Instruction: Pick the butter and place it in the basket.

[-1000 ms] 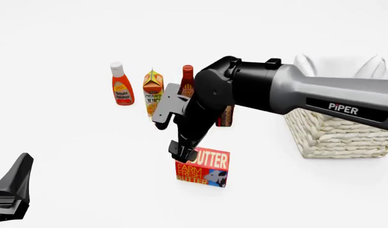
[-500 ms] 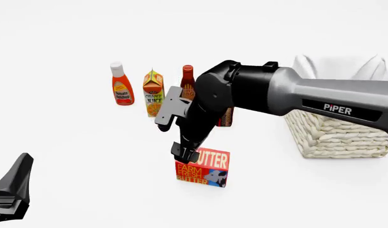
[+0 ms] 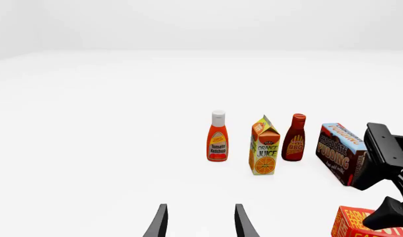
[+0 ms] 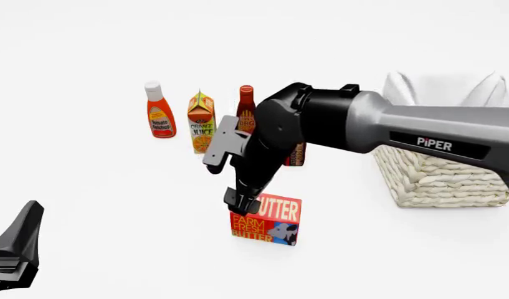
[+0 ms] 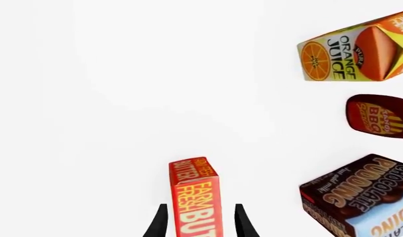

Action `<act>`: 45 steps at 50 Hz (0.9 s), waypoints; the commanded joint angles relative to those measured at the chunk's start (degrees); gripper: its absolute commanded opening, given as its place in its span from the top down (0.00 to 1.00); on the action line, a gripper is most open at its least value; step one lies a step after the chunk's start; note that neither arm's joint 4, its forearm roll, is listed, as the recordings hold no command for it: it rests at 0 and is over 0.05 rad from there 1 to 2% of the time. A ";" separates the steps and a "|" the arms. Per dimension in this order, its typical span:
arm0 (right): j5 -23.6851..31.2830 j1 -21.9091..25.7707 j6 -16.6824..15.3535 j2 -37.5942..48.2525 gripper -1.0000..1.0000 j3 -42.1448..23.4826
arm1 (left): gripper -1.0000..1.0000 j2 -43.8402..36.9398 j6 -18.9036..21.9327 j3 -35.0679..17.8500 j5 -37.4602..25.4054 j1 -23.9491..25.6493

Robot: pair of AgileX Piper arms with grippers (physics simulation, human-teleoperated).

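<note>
The butter [image 4: 273, 223] is a red-orange carton with yellow lettering, upright on the white table at front centre. My right gripper [image 4: 242, 203] reaches down over its left end. In the right wrist view, the butter [image 5: 195, 195] lies between the two fingertips of my right gripper [image 5: 200, 219], with a small gap on each side, so the gripper is open. The basket [image 4: 441, 180], cream wicker with a white cloth liner, stands at the right, partly behind the right arm. My left gripper [image 4: 15, 249] rests open at the front left, far from the butter [image 3: 354, 223].
Behind the butter stands a row: a ketchup bottle [image 4: 160, 113], an orange juice carton [image 4: 201, 121], a BBQ sauce bottle [image 4: 246, 103] and a chocolate pudding box [image 4: 298, 153], the last mostly hidden by the right arm. The pudding box [image 5: 359, 197] is close beside the gripper.
The right arm has shifted slightly left and lower, while its gripper has stayed over the butter's left end. The butter and the left arm have not moved.
</note>
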State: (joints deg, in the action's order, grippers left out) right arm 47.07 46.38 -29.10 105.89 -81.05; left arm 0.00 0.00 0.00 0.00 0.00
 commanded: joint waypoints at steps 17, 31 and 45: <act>-1.61 0.17 0.62 0.87 0.00 1.10 | 0.00 0.00 0.00 0.00 0.00 0.00; -1.84 -0.25 0.70 1.84 0.00 1.15 | 0.00 0.00 0.00 0.00 0.00 0.00; -2.37 -0.30 1.02 2.53 0.00 1.20 | 0.00 0.00 0.00 0.00 0.00 0.00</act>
State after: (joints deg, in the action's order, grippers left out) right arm 44.99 46.21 -28.27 107.88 -79.87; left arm 0.00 0.00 0.00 0.00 0.00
